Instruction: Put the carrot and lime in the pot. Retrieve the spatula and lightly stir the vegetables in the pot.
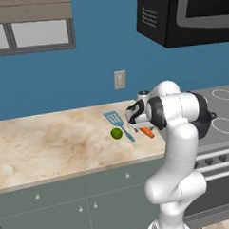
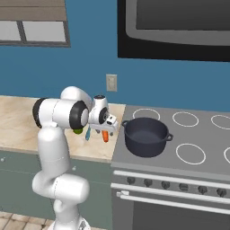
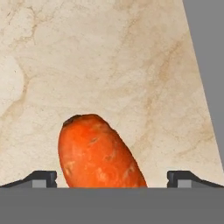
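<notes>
With the carrot (image 3: 98, 153) lying on the worktop (image 1: 51, 143) between our fingers (image 3: 41, 178), which stand apart and unclamped, we're at the first pick. Next: close, lift, carry right to the pot (image 2: 146, 137); lime (image 1: 116, 133) and spatula (image 1: 118, 123) wait.

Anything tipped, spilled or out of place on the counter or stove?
Nothing stands out. The pot sits upright and empty on the stove. The carrot, lime and spatula lie on the counter. The hand is open around the carrot.
</notes>
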